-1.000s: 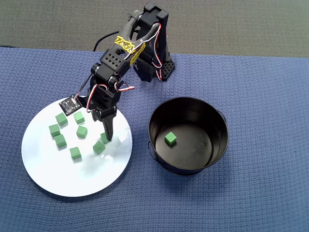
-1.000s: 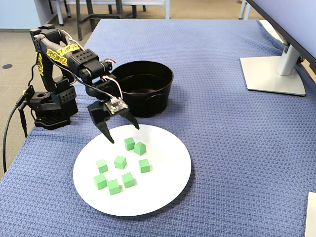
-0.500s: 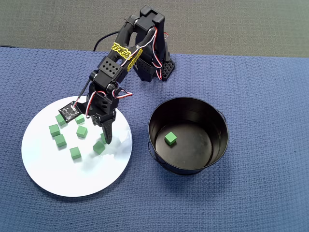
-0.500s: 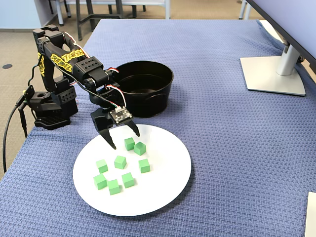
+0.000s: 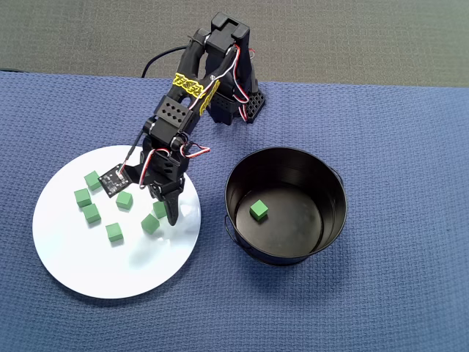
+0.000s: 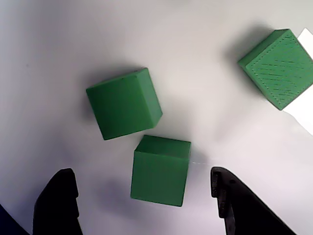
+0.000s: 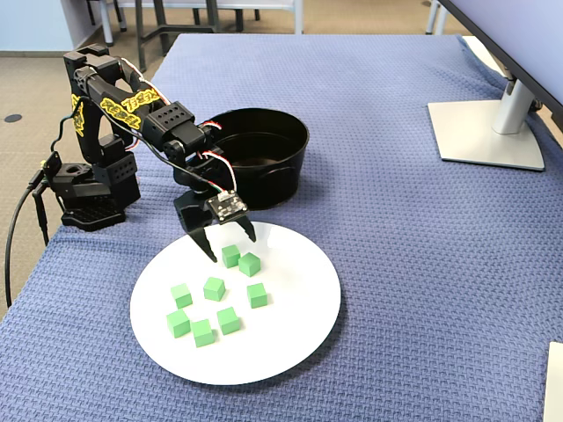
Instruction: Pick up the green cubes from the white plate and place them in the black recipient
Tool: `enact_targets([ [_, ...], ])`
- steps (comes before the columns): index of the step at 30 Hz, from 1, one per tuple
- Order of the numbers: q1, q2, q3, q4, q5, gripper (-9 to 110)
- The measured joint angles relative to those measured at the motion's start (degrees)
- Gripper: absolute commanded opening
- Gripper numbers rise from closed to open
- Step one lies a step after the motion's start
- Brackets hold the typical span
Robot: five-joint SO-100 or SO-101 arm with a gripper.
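Dropping lower over the white plate than a second ago, the gripper now straddles one green cube — jaws apart, nothing clamped; another cube already lies in the black pot.

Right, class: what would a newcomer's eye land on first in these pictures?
Bright green cubes scattered on the white plate on the blue cloth. The black arm's open gripper hangs low over the plate, straddling one cube in the wrist view. Beside the plate stands the black pot with one cube inside.
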Motion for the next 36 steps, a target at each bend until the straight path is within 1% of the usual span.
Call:
enact_targets([
  [8, -0.8, -1.6, -0.1, -0.4, 1.1, 20],
  [11, -0.8, -1.6, -0.1, -0.8, 1.2, 3],
  [12, -0.8, -1.6, -0.1, -0.9, 1.6, 0],
  [24, -0.9, -1.6, -1.4, -1.5, 3.3, 0],
  [28, -0.9, -1.1, -1.9, -1.6, 6.9, 0],
  [31, -0.9, 2.8, -3.0, 1.4, 10.7, 0],
  [36, 0.2, 15.1, -3.0, 7.3, 16.7, 0],
])
